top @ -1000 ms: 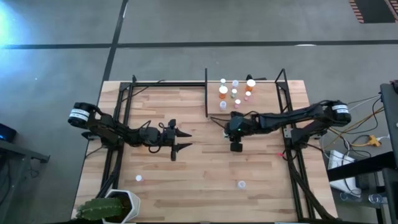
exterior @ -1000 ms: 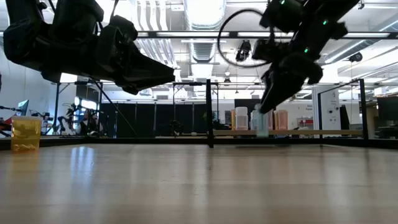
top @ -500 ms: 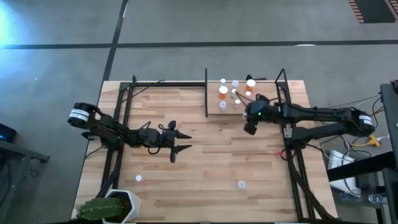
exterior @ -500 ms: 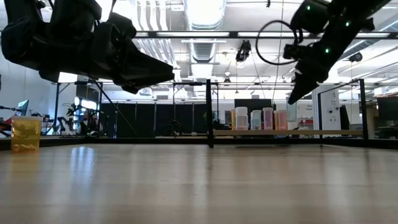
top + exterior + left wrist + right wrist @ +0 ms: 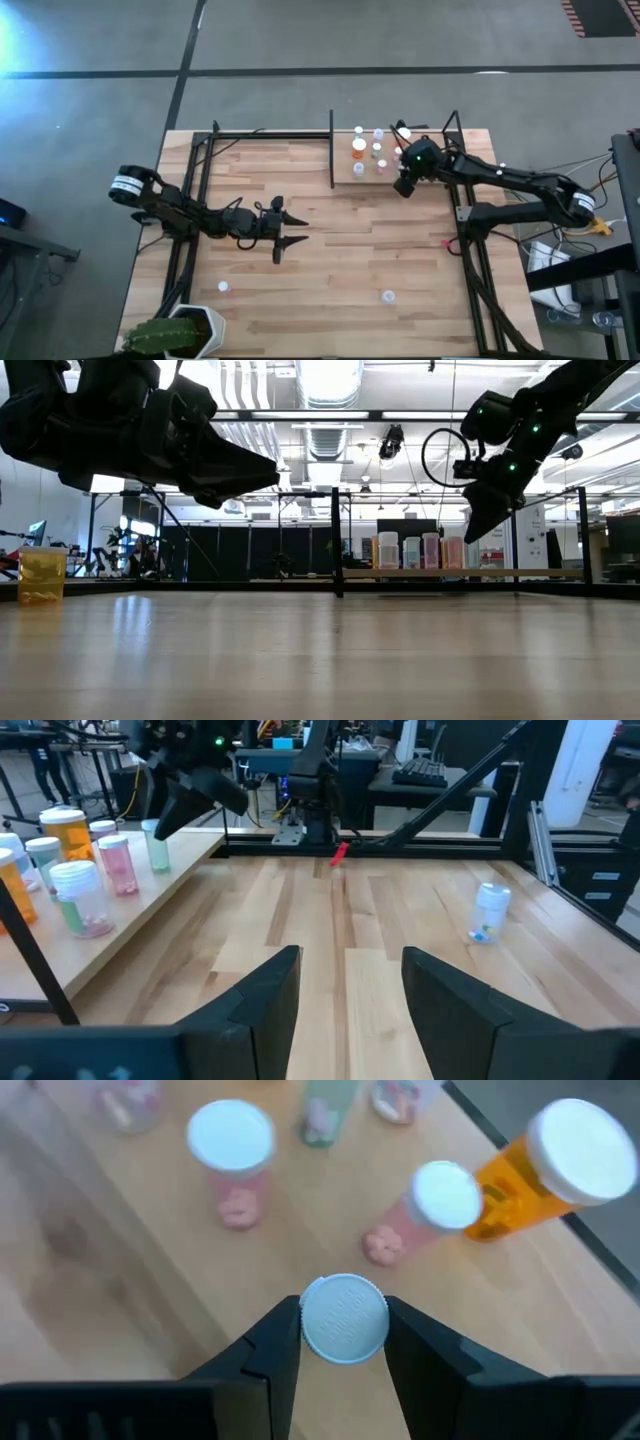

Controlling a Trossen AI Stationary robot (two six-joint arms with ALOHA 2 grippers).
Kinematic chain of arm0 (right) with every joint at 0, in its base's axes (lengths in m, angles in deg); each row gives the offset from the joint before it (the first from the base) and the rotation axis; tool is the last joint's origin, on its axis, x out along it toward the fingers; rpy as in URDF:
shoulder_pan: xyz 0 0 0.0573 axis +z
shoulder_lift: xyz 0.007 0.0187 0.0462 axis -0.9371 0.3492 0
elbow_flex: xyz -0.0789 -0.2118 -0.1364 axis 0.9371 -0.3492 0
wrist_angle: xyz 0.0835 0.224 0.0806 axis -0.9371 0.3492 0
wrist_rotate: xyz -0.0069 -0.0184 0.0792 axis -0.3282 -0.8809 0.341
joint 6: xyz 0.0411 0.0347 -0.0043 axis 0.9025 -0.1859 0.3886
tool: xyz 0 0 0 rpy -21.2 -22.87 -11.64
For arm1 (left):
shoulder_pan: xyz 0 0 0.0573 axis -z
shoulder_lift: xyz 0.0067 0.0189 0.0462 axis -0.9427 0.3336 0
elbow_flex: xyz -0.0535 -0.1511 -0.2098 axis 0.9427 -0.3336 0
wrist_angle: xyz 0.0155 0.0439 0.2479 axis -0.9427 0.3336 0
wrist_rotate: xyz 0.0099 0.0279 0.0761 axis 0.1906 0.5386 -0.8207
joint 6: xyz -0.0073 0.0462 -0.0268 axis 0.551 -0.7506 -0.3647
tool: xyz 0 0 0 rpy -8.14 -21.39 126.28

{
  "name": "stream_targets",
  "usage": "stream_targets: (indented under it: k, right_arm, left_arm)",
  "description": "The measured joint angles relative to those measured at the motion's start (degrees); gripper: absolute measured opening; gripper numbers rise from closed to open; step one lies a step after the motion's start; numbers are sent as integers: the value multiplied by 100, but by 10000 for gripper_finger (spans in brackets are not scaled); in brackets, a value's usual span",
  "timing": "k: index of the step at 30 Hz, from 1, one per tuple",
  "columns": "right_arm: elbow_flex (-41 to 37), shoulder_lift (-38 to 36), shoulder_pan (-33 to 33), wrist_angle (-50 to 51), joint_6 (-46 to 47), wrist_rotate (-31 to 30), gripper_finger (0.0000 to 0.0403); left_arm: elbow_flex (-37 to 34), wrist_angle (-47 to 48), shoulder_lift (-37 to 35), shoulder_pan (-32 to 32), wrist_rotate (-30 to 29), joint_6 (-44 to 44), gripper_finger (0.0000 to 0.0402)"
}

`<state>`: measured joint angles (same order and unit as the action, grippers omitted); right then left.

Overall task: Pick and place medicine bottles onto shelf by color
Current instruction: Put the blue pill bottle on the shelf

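Observation:
My right gripper (image 5: 403, 185) hovers over the shelf (image 5: 430, 215) at the far right, shut on a small pale-green medicine bottle (image 5: 157, 845) with a white cap (image 5: 343, 1318). Several more medicine bottles, orange, pink and clear (image 5: 365, 150), stand on their bases on the shelf board just beyond it; one is a big orange bottle (image 5: 530, 1175). My left gripper (image 5: 290, 228) waits open at mid-table, pointing level toward the table's right edge, fingers empty (image 5: 350, 990). My right gripper pinches the bottle at its cap (image 5: 305, 1320) between its two fingers, one on each side. The fingers (image 5: 180, 810) slant down from above. The bottle stands upright below them, its base on the board.
Two loose bottles stand on the table near its front edge, one at the right (image 5: 388, 296) and one at the left (image 5: 222, 287). A potted plant (image 5: 175, 335) sits at the near left corner. Black rods and an upright divider (image 5: 332, 150) bound the shelf.
My right gripper has carried the bottle from mid-table toward the far right, over to the standing bottles, turning as it went. The bottle stays upright and clear of the table. My left arm has kept still.

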<state>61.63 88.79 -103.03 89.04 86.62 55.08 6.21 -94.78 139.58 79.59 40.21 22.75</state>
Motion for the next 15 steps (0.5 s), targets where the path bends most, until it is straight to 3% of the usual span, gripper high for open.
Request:
stream_targets:
  k: [7, 15]
  right_arm:
    - [0, 169, -115, -102, 136, -2, 140]
    - [100, 113, -108, -175, 108, -254, 198]
  left_arm:
    - [0, 3, 0, 1, 6, 0, 161]
    - [0, 12, 0, 4, 192, 0, 161]
